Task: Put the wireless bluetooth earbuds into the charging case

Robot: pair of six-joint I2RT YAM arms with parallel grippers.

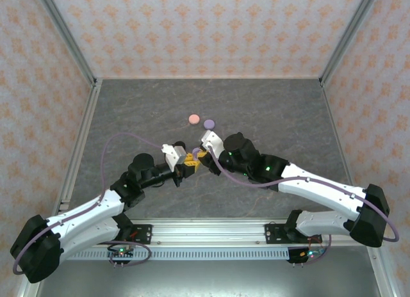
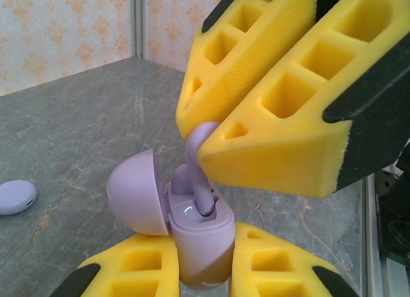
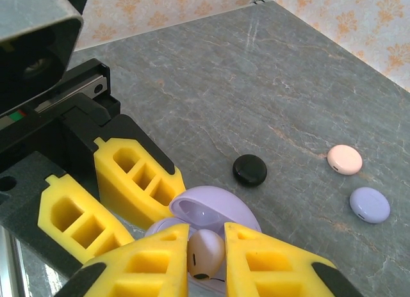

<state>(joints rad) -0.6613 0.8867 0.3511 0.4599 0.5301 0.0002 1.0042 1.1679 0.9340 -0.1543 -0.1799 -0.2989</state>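
Currently we are mid-insertion: the left gripper (image 2: 202,262) clamps the open lilac case (image 2: 198,230), and the right gripper (image 3: 206,249) clamps an earbud (image 2: 200,162) whose stem sits in the case socket. We judge the next move calls for a straight push down, then release.

A grey, marble-veined surface (image 1: 256,118) forms the floor of the enclosure, matte and evenly lit, with only soft shadows on it. Three walls box it in, all papered in pale pink with a repeating orange floral motif: a back wall (image 1: 205,28), a left wall (image 1: 32,86) and a right wall (image 1: 384,73), with slanting grey metal posts (image 1: 67,34) at the two far corners. Along the near edge runs a silver aluminium rail (image 1: 211,230), and just beyond it a pale slotted strip (image 1: 211,253).
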